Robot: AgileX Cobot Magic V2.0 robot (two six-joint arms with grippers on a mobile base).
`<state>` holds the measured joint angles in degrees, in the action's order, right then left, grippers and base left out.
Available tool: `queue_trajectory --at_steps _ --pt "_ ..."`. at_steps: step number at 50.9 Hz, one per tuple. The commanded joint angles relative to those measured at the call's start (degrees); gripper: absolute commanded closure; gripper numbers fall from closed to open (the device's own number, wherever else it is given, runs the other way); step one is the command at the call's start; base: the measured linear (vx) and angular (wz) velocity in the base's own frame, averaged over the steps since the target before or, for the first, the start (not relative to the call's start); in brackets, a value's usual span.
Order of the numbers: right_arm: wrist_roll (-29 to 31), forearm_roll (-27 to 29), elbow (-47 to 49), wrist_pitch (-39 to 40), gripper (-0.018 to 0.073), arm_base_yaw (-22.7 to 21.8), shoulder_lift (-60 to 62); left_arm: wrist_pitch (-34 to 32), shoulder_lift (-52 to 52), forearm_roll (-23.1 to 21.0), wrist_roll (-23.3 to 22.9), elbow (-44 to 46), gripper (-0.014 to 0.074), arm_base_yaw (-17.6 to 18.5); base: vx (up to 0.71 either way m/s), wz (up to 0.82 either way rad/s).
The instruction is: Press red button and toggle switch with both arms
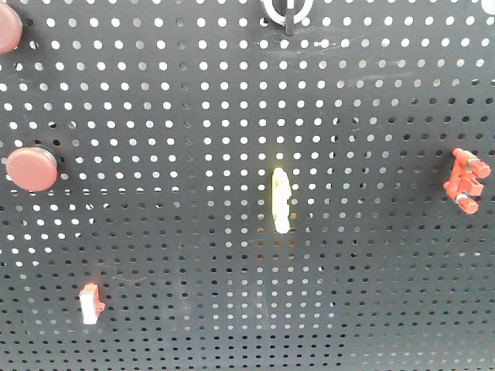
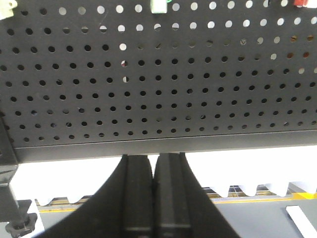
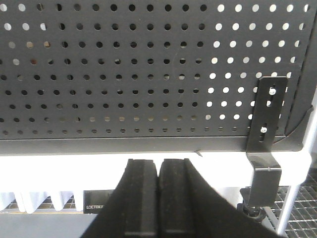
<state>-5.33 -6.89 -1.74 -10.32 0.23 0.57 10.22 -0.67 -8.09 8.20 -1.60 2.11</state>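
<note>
One black perforated pegboard [image 1: 193, 93], and mounted on it: two red buttons [image 1: 32, 168] [image 1: 5, 31], one toggle switch [image 1: 287, 9], one pale yellow piece [image 1: 281, 200], one red clip [image 1: 466, 181], one small red-and-white piece [image 1: 91, 302]. Claws, two in all: left claw [image 2: 153, 168], right claw [image 3: 158, 171]. One black bracket [image 3: 266, 144] up and right of the right claw, two screws [image 3: 272, 91] [image 3: 264, 130] in it.

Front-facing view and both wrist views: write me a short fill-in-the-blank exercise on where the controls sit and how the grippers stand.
1. In the front view the toggle switch is cut off by the picture's ___ edge.
2. The lower red button and the upper red button both sit on the ___ side of the pegboard.
3. The left gripper and the right gripper each have their jaws ___, with nothing between them.

Missing words: top; left; shut.
</note>
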Motion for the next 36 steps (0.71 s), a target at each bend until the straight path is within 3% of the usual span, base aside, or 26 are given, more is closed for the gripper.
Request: queue_trajectory --at_steps 1,23,30,36 --pt "0.8 -1.2 -0.7 4.9 0.0563 -0.4 0.9 -4.5 0.3 -0.6 -0.2 -1.6 0.0594 -0.3 0.0 0.0" --pt "0.4 -1.6 -0.7 6.2 0.0563 -0.4 0.9 -6.4 0.3 -0.6 -0.1 -1.5 0.0594 -0.3 0.0 0.0" --pt "0.2 -1.6 -0.7 12.7 0.0563 -0.4 0.9 -10.8 0.3 -1.3 -0.4 -1.5 0.0594 -0.3 0.0 0.0" --pt "-0.5 -1.3 0.0 21.0 0.0563 -0.4 0.9 -20.8 0.3 -5.1 -2.1 -1.2 0.0594 -0.3 0.0 0.0"
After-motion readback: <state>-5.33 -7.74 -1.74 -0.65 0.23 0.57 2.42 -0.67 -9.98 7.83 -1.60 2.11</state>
